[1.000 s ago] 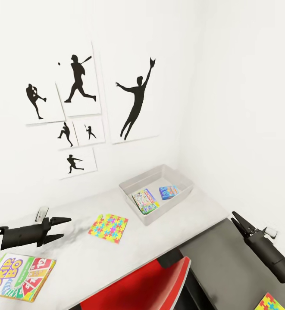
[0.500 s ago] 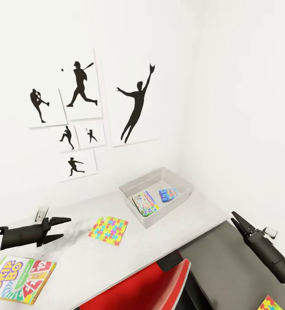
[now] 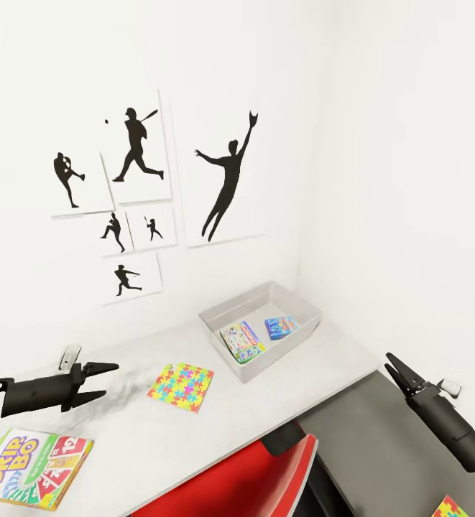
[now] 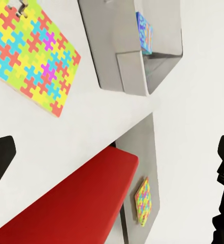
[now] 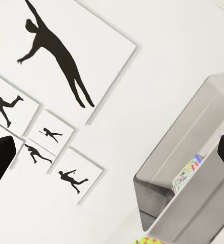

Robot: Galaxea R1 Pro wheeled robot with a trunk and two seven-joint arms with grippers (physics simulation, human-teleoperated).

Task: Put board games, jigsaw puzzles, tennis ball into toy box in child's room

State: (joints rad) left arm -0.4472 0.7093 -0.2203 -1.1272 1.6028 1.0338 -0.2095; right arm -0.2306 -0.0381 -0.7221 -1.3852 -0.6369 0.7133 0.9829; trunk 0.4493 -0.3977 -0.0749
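Left gripper (image 3: 100, 379) fingers spread open, empty, hovering over the pale tabletop (image 3: 158, 431). Right gripper (image 3: 395, 368) over the dark section; it's open. Jigsaw puzzle (image 3: 182, 385) lies near the left fingers. Skip-Bo board game (image 3: 34, 467) at near edge. Toy box (image 3: 260, 327) at far corner holds two board games (image 3: 241, 341). Second puzzle (image 3: 453, 507) at the dark section's near edge.

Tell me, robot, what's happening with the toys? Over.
Left gripper open, empty; right gripper empty. Two board games in toy box. Jigsaw puzzle, Skip-Bo game waiting.
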